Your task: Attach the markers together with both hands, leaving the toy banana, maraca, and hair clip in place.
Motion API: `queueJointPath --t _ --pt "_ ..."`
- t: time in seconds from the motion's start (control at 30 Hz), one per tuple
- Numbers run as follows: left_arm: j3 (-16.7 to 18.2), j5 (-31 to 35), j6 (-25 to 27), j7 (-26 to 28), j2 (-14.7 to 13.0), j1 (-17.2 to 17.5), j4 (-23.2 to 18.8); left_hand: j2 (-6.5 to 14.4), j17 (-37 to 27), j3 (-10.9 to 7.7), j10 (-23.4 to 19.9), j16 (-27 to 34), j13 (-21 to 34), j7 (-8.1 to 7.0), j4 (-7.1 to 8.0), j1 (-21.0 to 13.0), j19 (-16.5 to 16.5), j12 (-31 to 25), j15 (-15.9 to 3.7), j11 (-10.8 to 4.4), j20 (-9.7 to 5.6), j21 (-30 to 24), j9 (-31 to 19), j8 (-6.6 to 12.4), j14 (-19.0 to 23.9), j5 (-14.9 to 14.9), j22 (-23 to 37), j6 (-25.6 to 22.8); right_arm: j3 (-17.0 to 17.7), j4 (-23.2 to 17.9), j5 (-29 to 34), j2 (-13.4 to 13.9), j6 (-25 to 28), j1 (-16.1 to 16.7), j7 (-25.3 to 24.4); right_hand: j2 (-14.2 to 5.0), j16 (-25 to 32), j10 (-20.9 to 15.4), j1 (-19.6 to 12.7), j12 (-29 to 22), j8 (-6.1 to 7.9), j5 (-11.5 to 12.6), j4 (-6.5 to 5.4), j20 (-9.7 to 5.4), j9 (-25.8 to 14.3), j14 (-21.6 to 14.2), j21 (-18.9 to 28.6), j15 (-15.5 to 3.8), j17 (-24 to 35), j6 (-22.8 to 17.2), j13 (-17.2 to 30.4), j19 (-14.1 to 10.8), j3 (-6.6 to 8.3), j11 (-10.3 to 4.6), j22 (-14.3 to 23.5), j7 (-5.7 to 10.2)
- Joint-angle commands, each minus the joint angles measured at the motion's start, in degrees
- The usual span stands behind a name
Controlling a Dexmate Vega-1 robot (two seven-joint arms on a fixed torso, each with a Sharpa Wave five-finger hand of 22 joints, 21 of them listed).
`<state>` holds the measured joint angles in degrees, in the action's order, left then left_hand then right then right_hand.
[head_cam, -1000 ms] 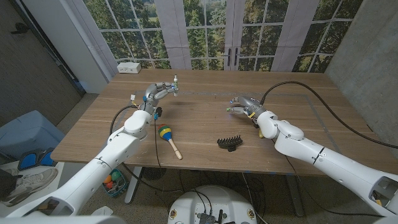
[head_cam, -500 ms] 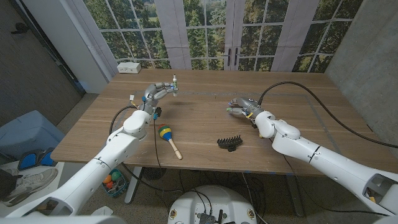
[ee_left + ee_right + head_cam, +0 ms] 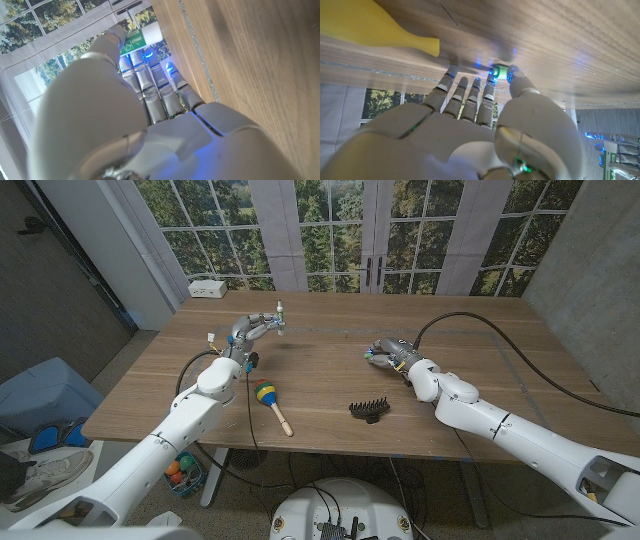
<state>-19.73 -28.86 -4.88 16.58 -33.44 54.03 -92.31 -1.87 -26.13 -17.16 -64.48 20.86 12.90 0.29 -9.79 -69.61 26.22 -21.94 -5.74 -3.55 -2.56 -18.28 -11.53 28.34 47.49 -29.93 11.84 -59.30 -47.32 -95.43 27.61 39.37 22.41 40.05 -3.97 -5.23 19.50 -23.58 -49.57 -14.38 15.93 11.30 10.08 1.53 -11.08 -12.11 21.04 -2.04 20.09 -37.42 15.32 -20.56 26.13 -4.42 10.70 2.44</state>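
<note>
Maraca (image 3: 269, 400) and hair clip (image 3: 368, 410) lie centre frame; left hand (image 3: 256, 328) pinches a marker (image 3: 279, 314), right hand (image 3: 388, 352) reaches for another marker (image 3: 501, 71) beside the toy banana (image 3: 375, 31).

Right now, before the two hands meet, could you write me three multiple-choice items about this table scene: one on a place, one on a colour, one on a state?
1. Seen from the striped maraca with the wooden handle, where does the black toothed plastic hair clip lie?
A) toward the robot's right
B) toward the robot's left
C) on top of it

2. What colour is the marker end between the thumb and a finger of the right hand?
A) red
B) green
C) black

3. What is the left hand doing?
A) resting open on the table
B) gripping the maraca
C) holding a white marker with a green label

Answers:
1 A, as the head view shows the clip to the right of the maraca, apart from it.
2 B, as the right wrist view shows a green end at the fingertips.
3 C, as the marker stands up from the fingers.
</note>
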Motion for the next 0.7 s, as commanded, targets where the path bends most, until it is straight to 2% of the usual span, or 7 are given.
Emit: queueJointPath --t 0.03,0.3,0.4,0.5,0.63,0.7 --pt "0.07 -0.36 -0.1 -0.17 -0.04 -0.25 0.38 2.07 -0.16 -0.08 -8.7 -0.27 19.66 -5.23 0.5 -1.52 -0.34 -0.32 -8.17 -8.29 -0.2 -0.32 -8.51 0.37 0.27 -0.45 0.17 -5.19 -0.96 2.65 0.45 -0.98 -1.3 -1.01 -0.9 -0.42 0.65 -0.76 -1.17 -0.36 0.91 -0.31 -0.04 0.03 -0.22 -0.88 -0.09 -4.44 0.32 -2.95 0.3 -0.59 -0.58 -0.09 -0.05 -0.33" --pt "-0.13 -0.25 -0.06 -0.23 0.05 -0.68 0.81 2.19 -0.28 -0.06 -8.85 -0.31 19.86 -5.19 0.53 -1.55 -0.37 -0.37 -8.17 -8.29 -0.17 -0.37 -8.64 0.36 0.32 -0.48 0.17 -5.04 -1.35 4.19 0.77 -1.44 -2.4 -1.36 -1.91 -0.24 1.44 -2.53 -2.19 -0.95 2.34 -0.52 -0.16 -0.16 -0.46 -1.91 0.1 -5.22 0.61 -7.94 0.43 -1.52 -1.37 -0.41 -0.01 -0.93" --pt "-0.19 -0.24 -0.01 -0.29 0.05 -0.8 0.88 2.19 -0.33 -0.04 -8.78 -0.35 19.82 -5.13 0.52 -1.57 -0.4 -0.25 -8.17 -8.3 -0.16 -0.39 -8.58 0.36 0.3 -0.5 0.17 -5.16 -1.58 4.9 1.12 -1.6 -2.91 -1.44 -2.6 -0.05 1.8 -3.02 -2.48 -1.02 3.3 -0.65 -0.27 -0.27 -0.65 -2.34 0.2 -5.51 0.77 -10.71 0.45 -1.96 -1.87 -0.67 0.01 -1.1" --pt "-0.18 -0.27 0.04 -0.19 0.09 -0.82 0.84 2.19 -0.38 -0.02 -8.83 -0.4 19.91 -5.13 0.5 -1.59 -0.4 -0.26 -8.17 -8.3 -0.15 -0.42 -8.66 0.38 0.29 -0.51 0.16 -5.11 -1.63 5.39 1.37 -1.6 -3.62 -1.34 -3.48 0.14 2.33 -4.49 -3.5 -1.37 5.19 -0.74 -0.11 -0.5 -1.3 -2.95 0.31 -6.12 0.98 -14.96 0.46 -2.49 -2.37 -0.94 0.04 -1.54" --pt "-0.22 -0.22 0.17 -0.08 0.07 -0.85 0.81 2.19 -0.42 0.0 -8.82 -0.44 19.93 -5.19 0.5 -1.6 -0.44 -0.21 -8.17 -8.3 -0.16 -0.43 -8.78 0.39 0.27 -0.52 0.16 -4.97 -1.42 6.0 1.29 -1.53 -5.24 -1.09 -4.83 0.1 3.32 -7.0 -5.4 -2.12 8.29 -0.72 -0.08 -1.14 -2.46 -3.85 0.55 -7.36 1.51 -20.68 0.69 -3.27 -2.94 -1.66 0.11 -0.43" --pt "-0.27 -0.22 0.21 -0.1 0.09 -0.89 0.85 2.2 -0.44 0.01 -8.86 -0.47 19.99 -5.15 0.5 -1.6 -0.47 -0.22 -8.17 -8.3 -0.17 -0.44 -8.77 0.39 0.25 -0.53 0.16 -5.01 -1.42 6.1 1.59 -1.53 -5.6 -0.95 -5.45 0.09 3.55 -7.19 -5.69 -2.17 8.76 -0.72 -0.1 -1.26 -2.49 -4.09 0.64 -7.65 1.63 -21.71 0.76 -3.5 -3.06 -1.94 0.12 -0.39"
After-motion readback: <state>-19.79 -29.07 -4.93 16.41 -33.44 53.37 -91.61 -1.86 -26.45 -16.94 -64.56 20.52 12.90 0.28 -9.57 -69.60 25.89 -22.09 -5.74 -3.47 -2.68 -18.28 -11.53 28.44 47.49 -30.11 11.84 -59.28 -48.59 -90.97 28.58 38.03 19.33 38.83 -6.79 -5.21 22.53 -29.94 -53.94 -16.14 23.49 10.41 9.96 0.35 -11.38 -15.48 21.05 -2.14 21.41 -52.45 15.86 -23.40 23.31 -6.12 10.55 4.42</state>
